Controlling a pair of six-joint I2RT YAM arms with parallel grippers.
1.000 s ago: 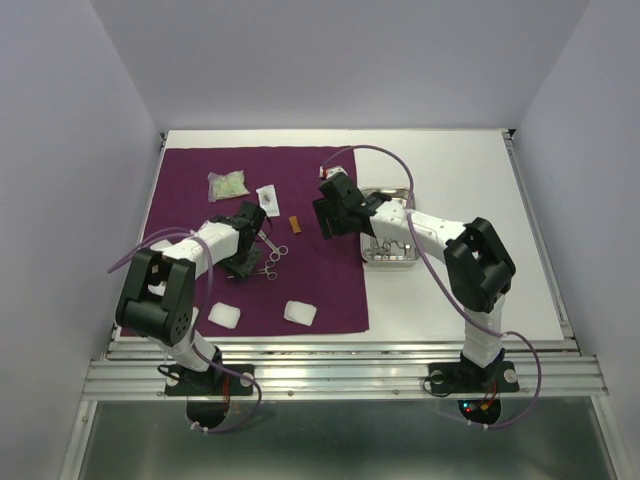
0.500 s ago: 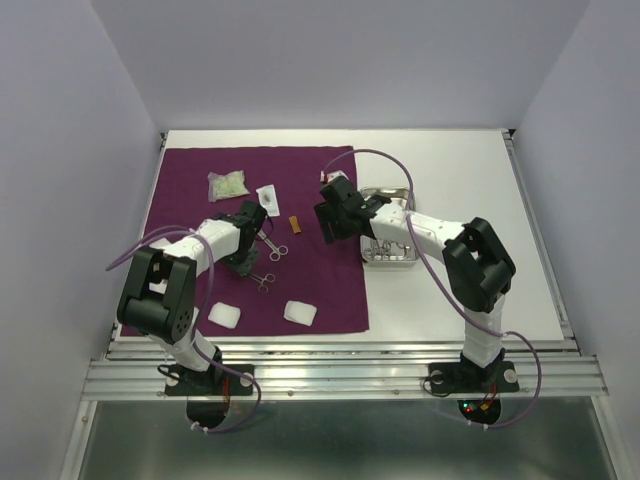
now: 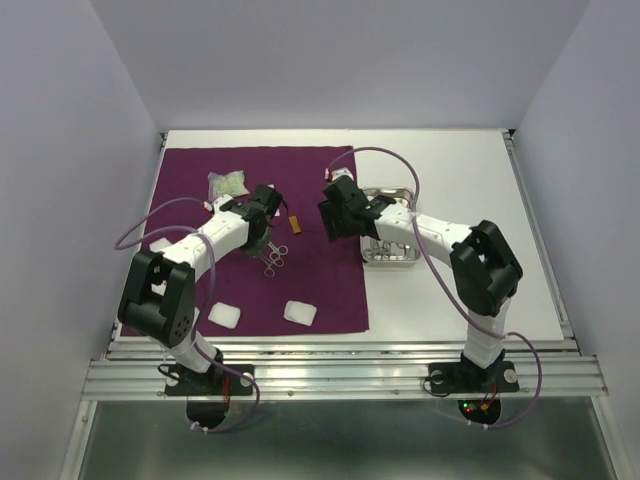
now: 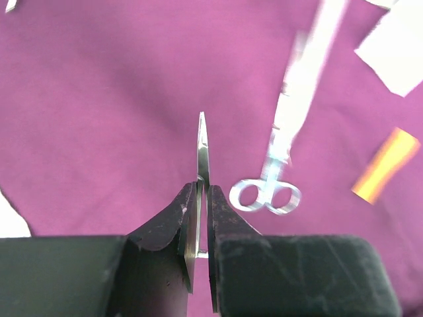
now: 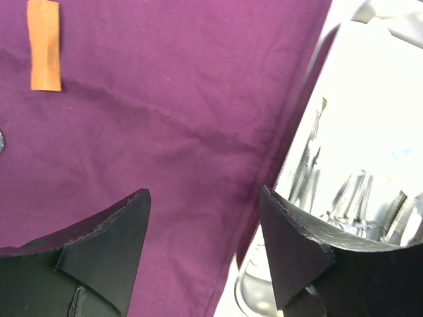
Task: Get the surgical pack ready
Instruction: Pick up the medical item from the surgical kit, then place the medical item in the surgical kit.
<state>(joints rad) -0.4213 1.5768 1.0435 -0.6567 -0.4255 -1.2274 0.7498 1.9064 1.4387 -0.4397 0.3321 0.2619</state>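
Left wrist: steel blade (image 4: 201,145) in claw (image 4: 202,193)

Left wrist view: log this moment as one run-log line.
left hand: shut on steel instrument | right hand: open, over drape edge beside tray | forceps: lying on drape

The thin steel tool (image 4: 201,145) shows only its edge. Its lower end is hidden between the fingers (image 4: 168,224) of the left gripper (image 4: 203,193), so I cannot tell what tool it is. Just right of that gripper, the ring-handled tool (image 4: 276,162) goes fuzzy toward its far end. Farther right, the orange packet (image 4: 385,165) is fuzzy too, and a white piece (image 4: 396,53) is cut off by the edge. Right of the right gripper (image 5: 203,193), the steel tray (image 5: 370,86) runs off the picture. The tools (image 5: 357,198) in it are too blurry to name.
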